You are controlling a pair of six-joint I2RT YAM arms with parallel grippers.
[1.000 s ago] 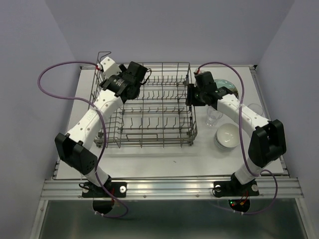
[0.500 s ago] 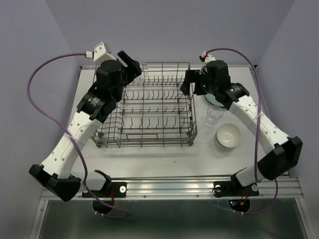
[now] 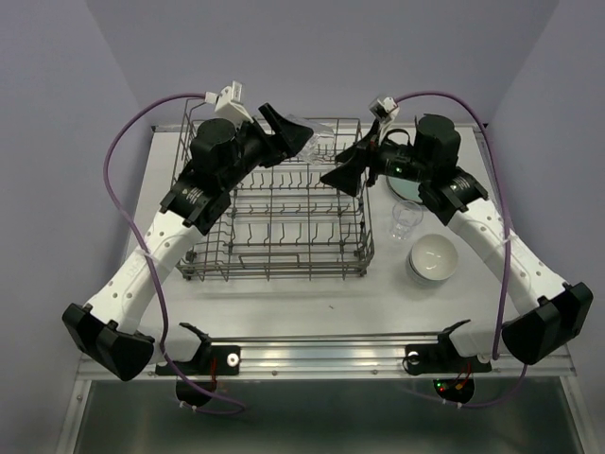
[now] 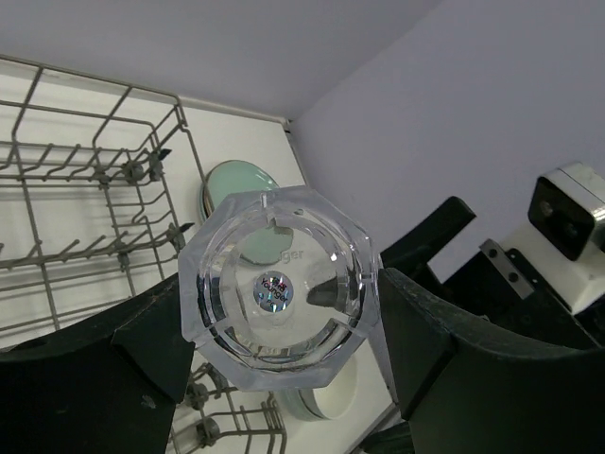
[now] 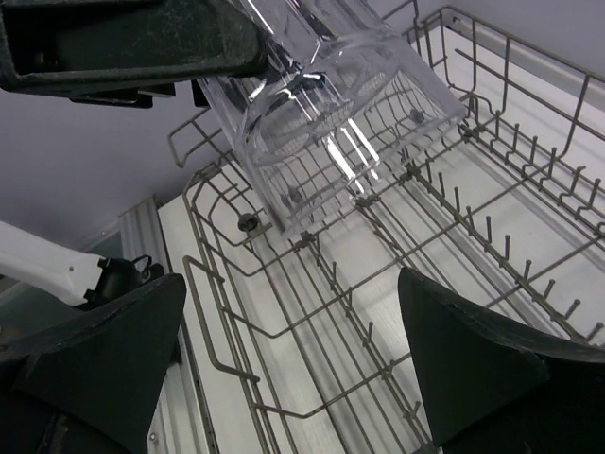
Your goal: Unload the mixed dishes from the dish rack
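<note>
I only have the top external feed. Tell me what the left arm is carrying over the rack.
Observer: The left wrist view shows a clear glass gripped by the left gripper, with its faceted base facing the camera.
Operator: Report the right gripper's state.
Observer: The right gripper is open with its jaws spread wide. In its own view the glass hangs ahead of it, untouched, above the dish rack.
Operator: Give me any marking on that glass.
Observer: A small round sticker sits at the centre of the base. Its print is too small to read.
</note>
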